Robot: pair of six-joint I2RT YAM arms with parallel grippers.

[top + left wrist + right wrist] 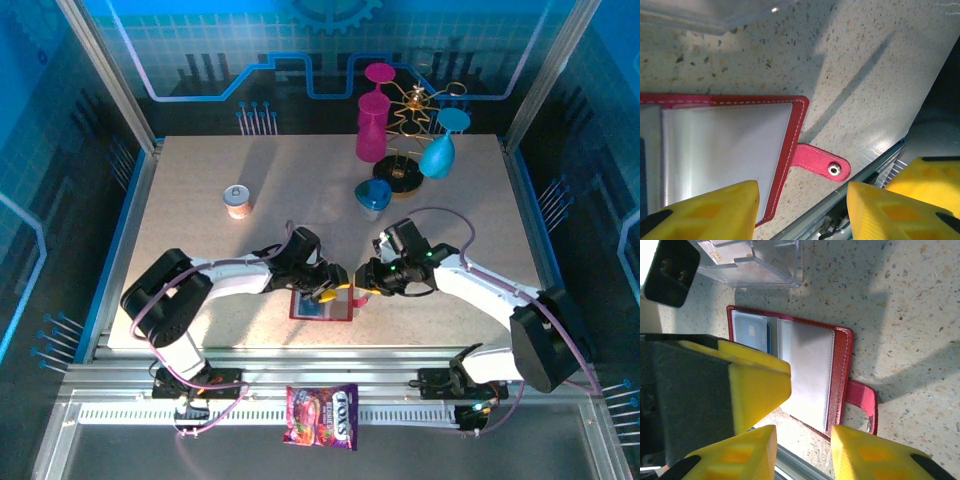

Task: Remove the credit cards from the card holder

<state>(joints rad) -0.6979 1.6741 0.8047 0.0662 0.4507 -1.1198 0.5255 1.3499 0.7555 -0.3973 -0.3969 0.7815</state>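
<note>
One dark blue credit card (752, 332) at least shows inside a pocket of the card holder (322, 303), which lies open at the desk's (200, 240) near edge, so emptying seems unfinished; the left gripper (802, 215) and right gripper (802, 450) hang over it, jaws part-open, gripping nothing.

Card holder (725, 140) cropped @ edge; blue card (751, 332) partly hidden.

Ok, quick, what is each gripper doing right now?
Left gripper: open, holding nothing, over the wallet.
Right gripper: open, holding nothing, at the wallet's edge.
</note>
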